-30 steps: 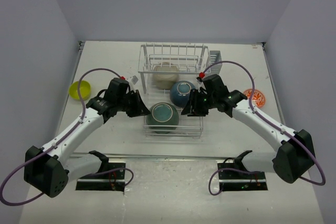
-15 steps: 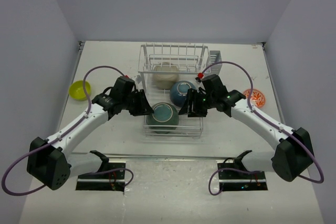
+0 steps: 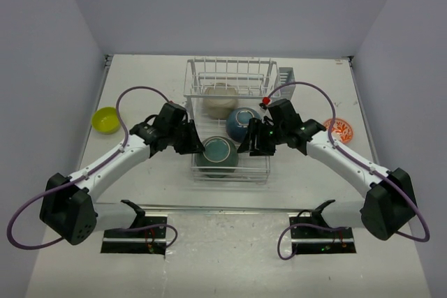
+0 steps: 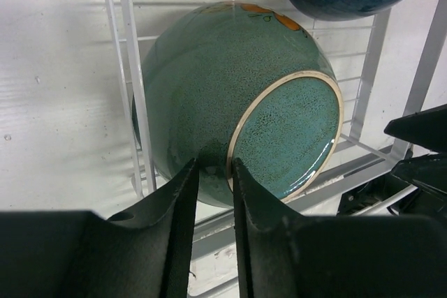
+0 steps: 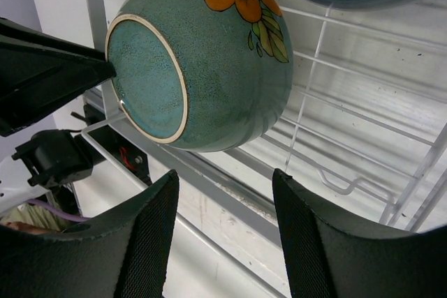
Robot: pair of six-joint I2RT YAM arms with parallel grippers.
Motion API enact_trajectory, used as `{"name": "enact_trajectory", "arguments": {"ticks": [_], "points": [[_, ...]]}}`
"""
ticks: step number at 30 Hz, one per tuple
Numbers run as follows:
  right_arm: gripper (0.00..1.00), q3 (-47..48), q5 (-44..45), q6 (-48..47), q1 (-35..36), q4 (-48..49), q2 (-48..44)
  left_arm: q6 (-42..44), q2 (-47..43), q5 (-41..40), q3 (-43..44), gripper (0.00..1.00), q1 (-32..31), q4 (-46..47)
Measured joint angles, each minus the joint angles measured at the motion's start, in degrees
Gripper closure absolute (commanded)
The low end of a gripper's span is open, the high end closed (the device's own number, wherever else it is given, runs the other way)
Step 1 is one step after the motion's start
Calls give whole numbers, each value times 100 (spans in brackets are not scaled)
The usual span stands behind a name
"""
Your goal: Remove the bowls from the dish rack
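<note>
Yellow-green bowl (image 3: 105, 119): stands upright on the table (image 3: 160, 176) at the far left, outside the dish rack (image 3: 230, 75) and well apart from it. Left gripper (image 4: 213, 167): positioned at the left near side of the rack; jaws parted by a narrow gap, the edge of the dark teal-green bowl's foot ring between them. This bowl lies in the near part of the rack's flat grid base, tipped so that its foot faces the arms; an orange and white flower with green leaves is painted on its side. Beige-cream bowl (image 3: 219, 97): sits in the rear of the rack, below the raised slotted shelf. Dark blue bowl (image 3: 242, 123): sits in the rack between the beige-cream bowl and the teal one, offset to the right. Right gripper (image 5: 225, 176): positioned at the right near side of the rack; jaws released and partly open, holding nothing, the teal bowl just beyond the tips. Grey side caddy (image 3: 286, 80): fixed to the right rear corner of the rack; contents cannot be determined. White bowl with orange-red pattern (image 3: 339, 130): rests on the table at the right, clear of the rack. The table is white; plain pale walls (image 3: 223, 5) enclose it on three sides.
</note>
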Motion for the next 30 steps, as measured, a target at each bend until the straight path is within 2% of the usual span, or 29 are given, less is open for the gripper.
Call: {"name": "enact_trajectory", "arguments": {"ticks": [1,3,8,18,30], "points": [[43,0,4,-9,2,-2,2,-22,9,-24,26,81,0,0],[43,9,4,-17,0,-2,28,-55,17,-66,83,87,-11,-9],[43,59,-4,-24,0,2,184,-81,24,-166,151,96,-17,-44],[36,59,-155,-15,0,92,407,-122,22,-236,181,100,-15,-111],[35,66,-157,-15,2,136,466,-136,129,-337,308,100,-26,-229]]}}
